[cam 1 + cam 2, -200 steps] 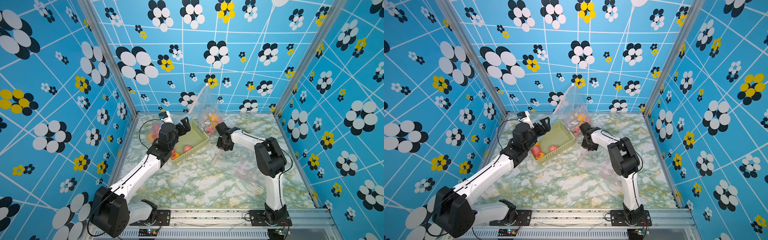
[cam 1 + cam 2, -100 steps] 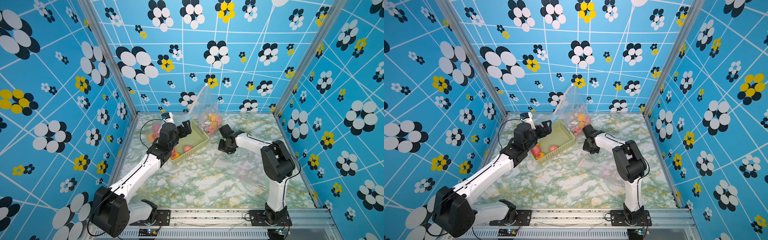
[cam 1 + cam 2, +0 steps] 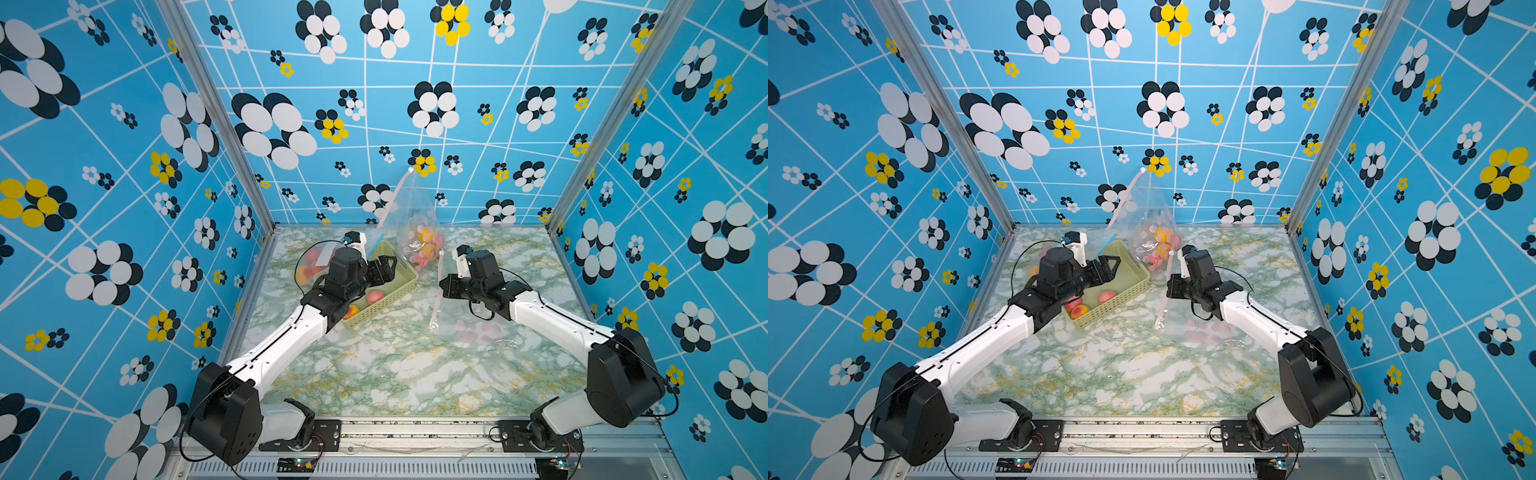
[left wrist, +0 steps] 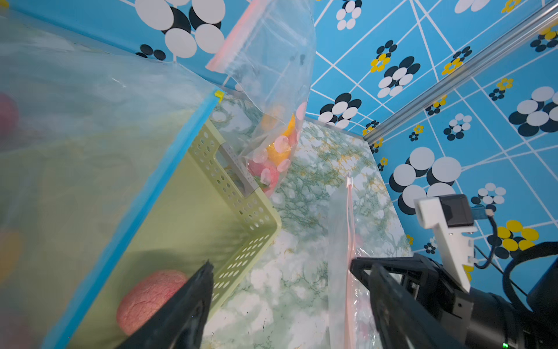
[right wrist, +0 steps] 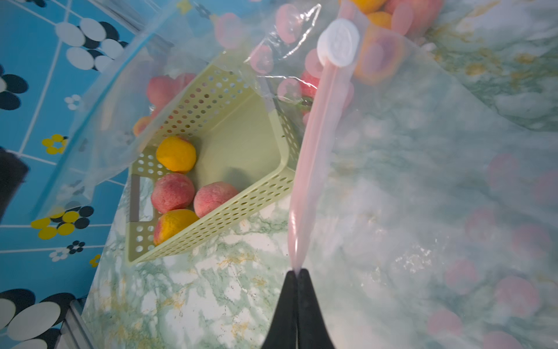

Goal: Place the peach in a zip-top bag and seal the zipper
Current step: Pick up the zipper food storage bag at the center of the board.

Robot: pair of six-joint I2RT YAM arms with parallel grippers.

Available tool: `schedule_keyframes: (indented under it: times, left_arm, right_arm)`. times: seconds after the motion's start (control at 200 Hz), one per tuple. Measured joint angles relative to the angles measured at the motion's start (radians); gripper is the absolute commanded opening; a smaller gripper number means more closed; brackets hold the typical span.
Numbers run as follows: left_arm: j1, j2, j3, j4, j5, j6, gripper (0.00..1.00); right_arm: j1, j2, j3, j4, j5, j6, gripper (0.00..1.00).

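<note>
A pale green perforated basket (image 3: 390, 297) sits on the green-and-white marbled counter (image 3: 395, 374), toward the back wall. Blue walls (image 3: 374, 124) printed with black, white and yellow flowers enclose the counter, joined by metal corner posts (image 3: 218, 116).

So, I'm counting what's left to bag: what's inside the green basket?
Four fruits show in the basket: two pink peaches, a yellow fruit, a yellow-red fruit. A clear blue-zippered bag drapes over part of it, blurring whatever lies beneath.
</note>
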State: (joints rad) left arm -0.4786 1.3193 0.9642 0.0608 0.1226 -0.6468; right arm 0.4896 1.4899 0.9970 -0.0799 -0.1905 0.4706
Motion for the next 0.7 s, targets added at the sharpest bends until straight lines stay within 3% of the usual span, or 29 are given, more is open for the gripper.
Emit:
schedule_keyframes:
  times: [0.32,0.46,0.7]
  left_arm:
    - [-0.059,0.084,0.015,0.04,0.124,-0.016,0.65]
    - [-0.074,0.153,0.061,0.089,0.167,-0.022,0.52]
    - [-0.087,0.262,0.107,0.199,0.253,-0.059,0.49]
  right_arm:
    - [0.0,-0.08,-0.09,0.199,-0.128,-0.066,0.0]
    - [0.0,-0.097,-0.099,0.223,-0.157,-0.076,0.0]
    - [0.0,-0.132,-0.112,0.226,-0.171,-0.091,0.0]
